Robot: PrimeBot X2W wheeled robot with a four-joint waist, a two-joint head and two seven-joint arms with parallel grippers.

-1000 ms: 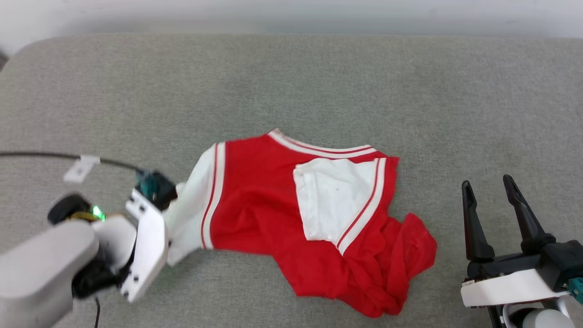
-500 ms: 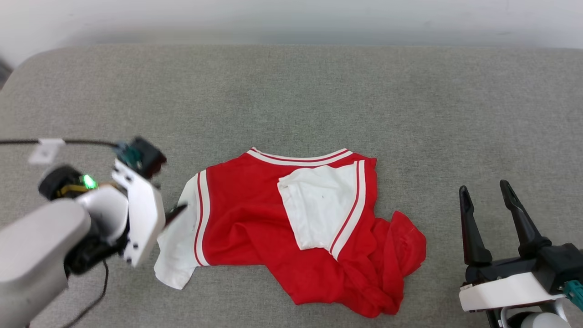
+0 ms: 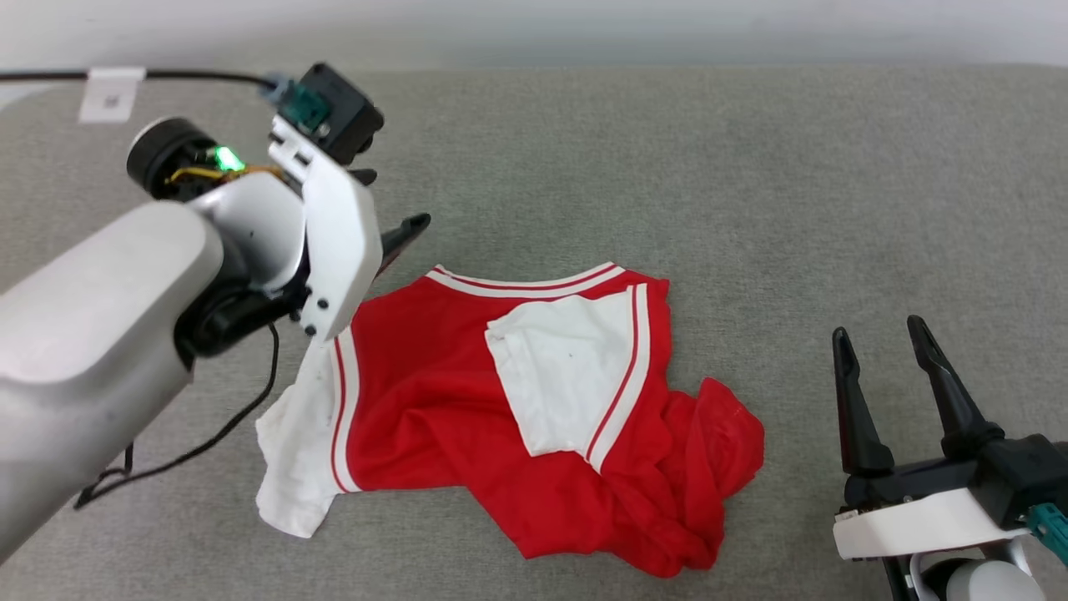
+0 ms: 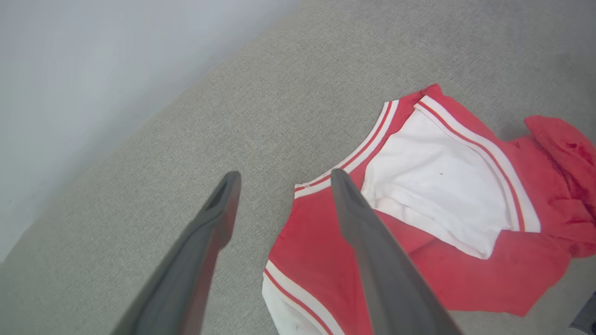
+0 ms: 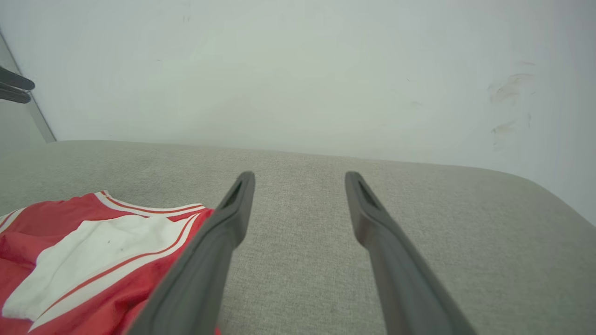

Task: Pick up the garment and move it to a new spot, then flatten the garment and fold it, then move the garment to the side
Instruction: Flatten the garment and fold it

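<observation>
- Grey woven pad (image 3: 667, 167) = work surface; white wall (image 5: 298, 70) behind it.
- L arm: pale forearm enters from lower left of head view, wrist raised off the pad. Left gripper (image 4: 285, 176) points far-right, hanging over the garment's far-left corner. Jaws spread wide, nothing between them.
- Green LED (image 3: 224, 157) lit on L wrist. Black cable (image 3: 192, 451) loops down to the pad beside the forearm.
- R arm: right gripper (image 3: 877, 328) at lower right, fingers pointing away from the robot. Jaws spread, empty. Well apart from the garment, on its right.
- Garment (image 3: 467, 417): red tee w/ white sleeves, striped trim. Lies crumpled on the pad, mid head view, between the two grippers; neither touches it.
- One white sleeve (image 3: 559, 376) lies folded over the red body. Other sleeve (image 3: 296, 467) is spread at near left. Hem end bunched at near right.
- White tag (image 3: 111, 92) on the cable to the L wrist camera; print too small to read.
</observation>
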